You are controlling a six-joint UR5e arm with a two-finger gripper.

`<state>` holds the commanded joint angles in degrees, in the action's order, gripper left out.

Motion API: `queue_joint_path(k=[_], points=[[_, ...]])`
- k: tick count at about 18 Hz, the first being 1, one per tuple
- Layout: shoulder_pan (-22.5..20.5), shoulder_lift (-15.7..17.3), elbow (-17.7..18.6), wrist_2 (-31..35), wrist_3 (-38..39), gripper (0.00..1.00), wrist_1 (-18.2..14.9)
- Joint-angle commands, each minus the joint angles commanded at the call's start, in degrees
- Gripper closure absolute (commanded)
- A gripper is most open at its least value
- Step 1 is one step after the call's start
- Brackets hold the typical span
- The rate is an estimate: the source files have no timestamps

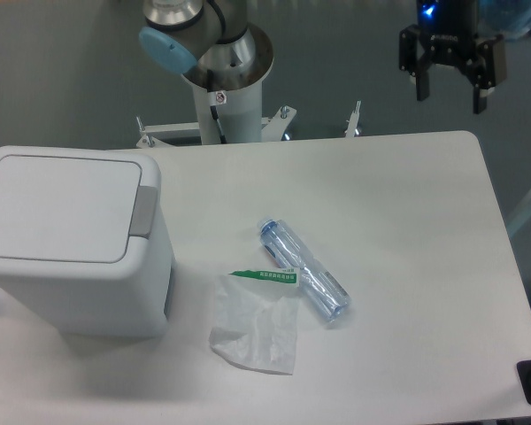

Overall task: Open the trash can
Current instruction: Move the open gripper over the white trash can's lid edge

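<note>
I see the trash can (71, 243) sitting at the left edge of the table (407, 266), lid down flat, grey button strip (143, 211) facing right. My gripper (452, 93) hangs with its fingers spread beyond the table's far right corner, well apart from the can, touching nothing.

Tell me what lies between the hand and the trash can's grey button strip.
Only bare white table lies between the open hand and the trash can, per the fixed camera.
</note>
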<state>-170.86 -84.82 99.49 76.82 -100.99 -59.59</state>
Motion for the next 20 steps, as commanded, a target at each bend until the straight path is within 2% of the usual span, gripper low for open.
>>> queue_joint_path(k=[5,7,9,11,14,20], points=[[1.3,0.4,-0.2,0.5,2.4,0.00,-0.4],[3.2,0.5,-0.1,0.2,12.5,0.00,-0.4],[7.4,0.4,0.7,-0.3,26.7,0.00,0.3],[11.3,-0.3,-0.1,-0.4,36.6,0.00,0.4],[12.7,0.1,0.5,-0.6,44.2,0.00,1.9],[19.7,-0.1,-0.1,-0.6,61.6,0.00,1.9]])
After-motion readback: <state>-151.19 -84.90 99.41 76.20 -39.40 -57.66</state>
